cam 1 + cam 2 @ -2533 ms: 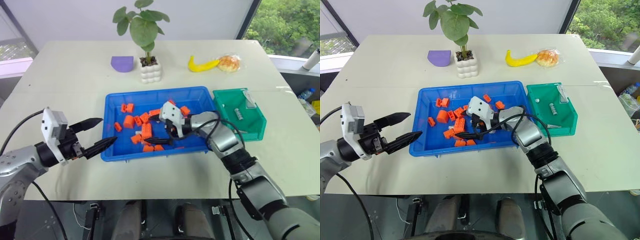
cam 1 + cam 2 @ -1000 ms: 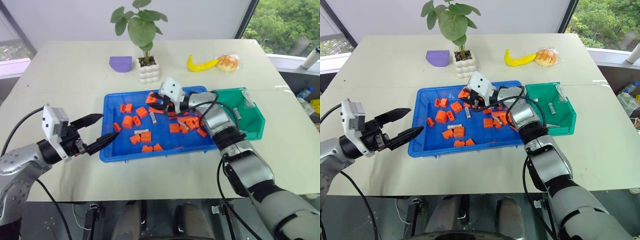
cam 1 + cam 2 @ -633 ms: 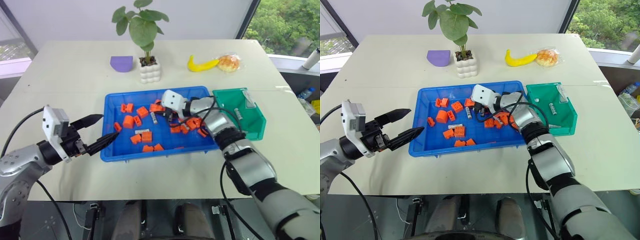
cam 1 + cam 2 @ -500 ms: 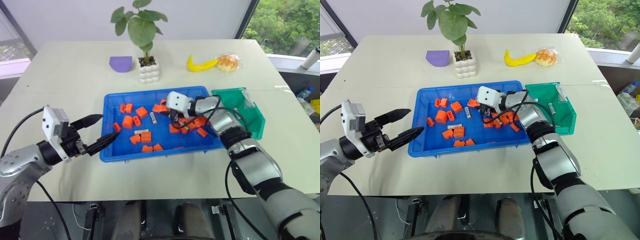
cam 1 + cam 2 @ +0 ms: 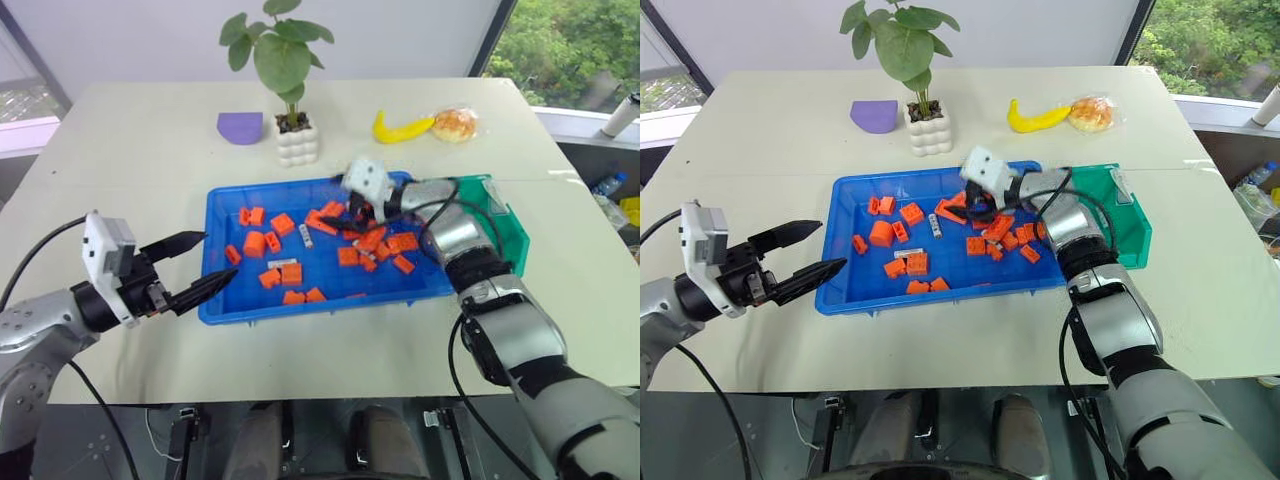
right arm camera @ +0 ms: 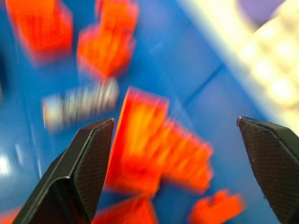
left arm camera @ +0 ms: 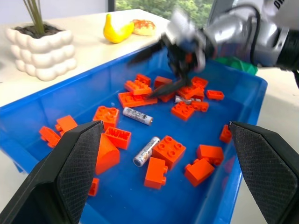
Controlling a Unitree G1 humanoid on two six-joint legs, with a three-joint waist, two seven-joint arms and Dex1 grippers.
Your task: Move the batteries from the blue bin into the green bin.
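Right claw [image 5: 347, 217] spread empty, slim silvery batteries [image 7: 137, 115] among orange blocks [image 5: 283, 273]

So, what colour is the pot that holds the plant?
The pot is white, with a bumpy, bubble-like surface. The left wrist view shows it best.

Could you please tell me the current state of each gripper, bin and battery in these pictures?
Right gripper: open, empty, over the blue bin.
Left gripper: open, empty, at the blue bin's left edge.
Blue bin: holds orange blocks and batteries.
Batteries: at least two lying flat among the blocks.
Green bin: beside the blue bin, partly hidden by the right arm.
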